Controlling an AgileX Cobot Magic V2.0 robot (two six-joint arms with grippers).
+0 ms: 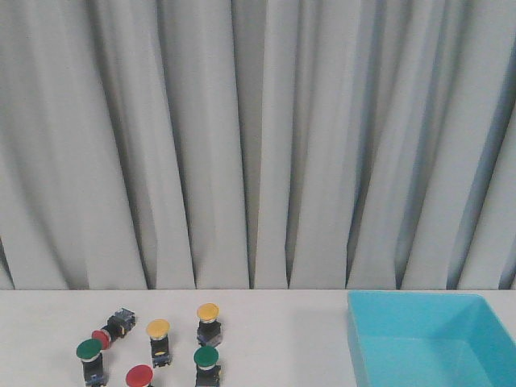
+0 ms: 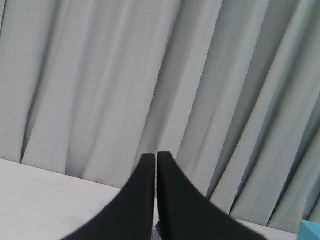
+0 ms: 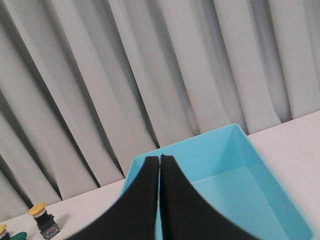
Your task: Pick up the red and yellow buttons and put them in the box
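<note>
**Nothing boxed yet**

No buttons visible inside the box [image 1: 431,343], at the table's [image 1: 282,339] right, long axis running near to far. Still out at left: two yellow buttons [image 1: 208,313] [image 1: 158,329], upright, caps up; one red button [image 1: 139,376] upright at the near edge; another red button [image 1: 101,337] toppled, cap pointing near-left. Left tool [image 2: 156,156] and right tool [image 3: 160,159] both closed, gripping nothing.
</note>
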